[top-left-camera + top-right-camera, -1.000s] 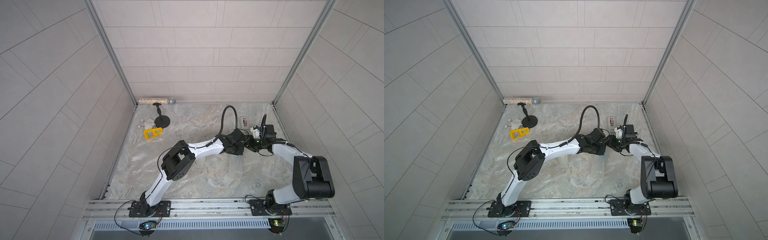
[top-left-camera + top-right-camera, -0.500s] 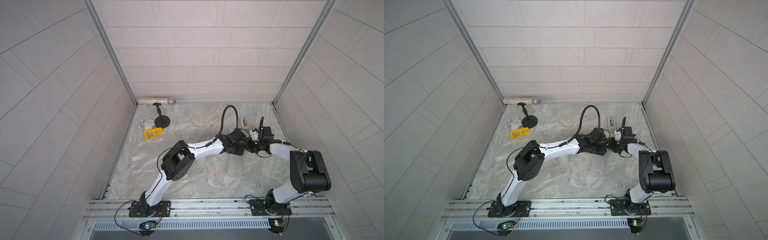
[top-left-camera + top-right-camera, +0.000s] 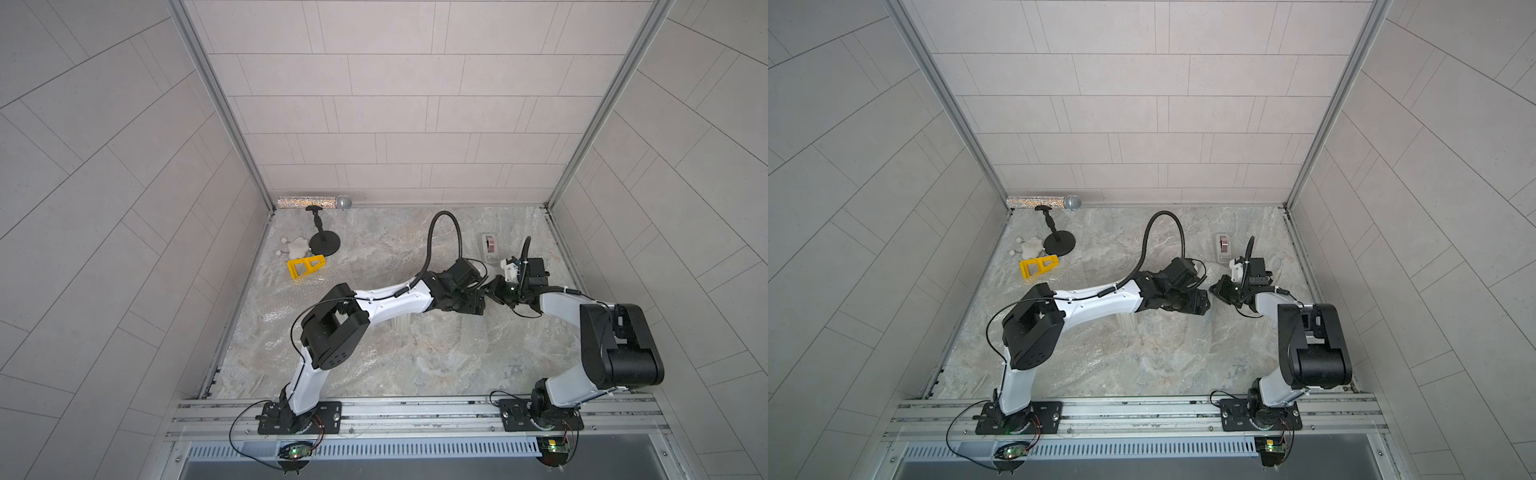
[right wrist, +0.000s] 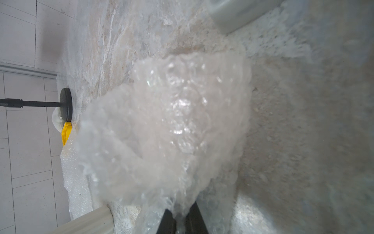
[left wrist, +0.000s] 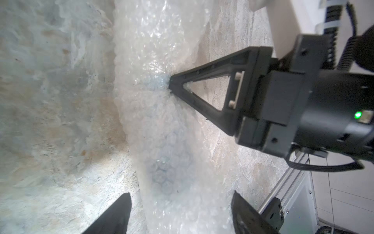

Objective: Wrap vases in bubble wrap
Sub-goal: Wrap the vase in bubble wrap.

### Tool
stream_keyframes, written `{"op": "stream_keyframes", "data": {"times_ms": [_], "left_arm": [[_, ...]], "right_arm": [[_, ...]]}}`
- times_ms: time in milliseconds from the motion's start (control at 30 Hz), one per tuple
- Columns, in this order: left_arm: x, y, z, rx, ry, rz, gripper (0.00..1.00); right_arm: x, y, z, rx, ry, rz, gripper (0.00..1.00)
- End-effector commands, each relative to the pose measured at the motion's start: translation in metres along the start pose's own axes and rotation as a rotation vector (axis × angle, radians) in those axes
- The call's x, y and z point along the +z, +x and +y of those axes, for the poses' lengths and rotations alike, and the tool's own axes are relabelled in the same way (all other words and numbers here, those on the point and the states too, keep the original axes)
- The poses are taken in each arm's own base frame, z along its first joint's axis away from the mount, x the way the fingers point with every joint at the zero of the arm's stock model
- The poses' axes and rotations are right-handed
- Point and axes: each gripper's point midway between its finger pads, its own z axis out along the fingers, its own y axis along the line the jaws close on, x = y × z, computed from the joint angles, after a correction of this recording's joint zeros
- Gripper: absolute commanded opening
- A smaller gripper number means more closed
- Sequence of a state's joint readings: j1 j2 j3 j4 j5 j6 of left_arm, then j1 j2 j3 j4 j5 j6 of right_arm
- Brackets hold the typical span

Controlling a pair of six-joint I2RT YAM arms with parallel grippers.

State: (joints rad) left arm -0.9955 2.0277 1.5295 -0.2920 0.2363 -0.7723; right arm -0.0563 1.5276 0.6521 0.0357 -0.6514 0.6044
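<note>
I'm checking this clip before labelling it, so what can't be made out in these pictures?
- Light-blue vase: left wrist view, only a bluish tint through the bubble wrap; shape hidden.
- White vase: both top views, the left arm covers all but its ribbed side.
- Right gripper: right wrist view, fingertips cut off by the edge, wrap bunched between them.
- Tape dispenser: a top view, too small for detail.

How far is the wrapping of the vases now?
Done: bubble wrap covers a bluish shape, likely the blue vase. In hand: the right gripper pinches that wrap; the left gripper is open. Left: the white vase is unwrapped.
</note>
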Motion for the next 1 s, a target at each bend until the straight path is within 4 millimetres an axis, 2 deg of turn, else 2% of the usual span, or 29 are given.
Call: {"op": "stream_keyframes", "data": {"times_ms": [0, 300, 533, 667, 833, 967], "left_arm": [[0.01, 0.004, -0.004, -0.033, 0.028, 0.015, 0.84], [0.032, 0.028, 0.011, -0.049, -0.005, 0.071, 0.85], [0.048, 0.04, 0.019, -0.036, -0.027, 0.089, 0.85], [0.048, 0.043, 0.031, -0.01, -0.081, 0.093, 0.81], [0.041, 0.044, 0.044, 0.038, -0.138, 0.111, 0.8], [0.033, 0.046, 0.053, 0.159, -0.209, 0.162, 0.8]], "right_arm": [[0.003, 0.02, -0.021, 0.046, 0.062, 0.03, 0.1], [-0.001, 0.017, -0.019, 0.042, 0.056, -0.007, 0.09], [-0.004, 0.015, -0.017, 0.046, 0.047, -0.03, 0.09], [-0.004, 0.014, -0.016, 0.047, 0.047, -0.038, 0.09], [-0.009, 0.014, -0.024, 0.046, 0.104, -0.046, 0.09], [-0.015, 0.016, -0.03, 0.06, 0.153, -0.063, 0.08]]}}
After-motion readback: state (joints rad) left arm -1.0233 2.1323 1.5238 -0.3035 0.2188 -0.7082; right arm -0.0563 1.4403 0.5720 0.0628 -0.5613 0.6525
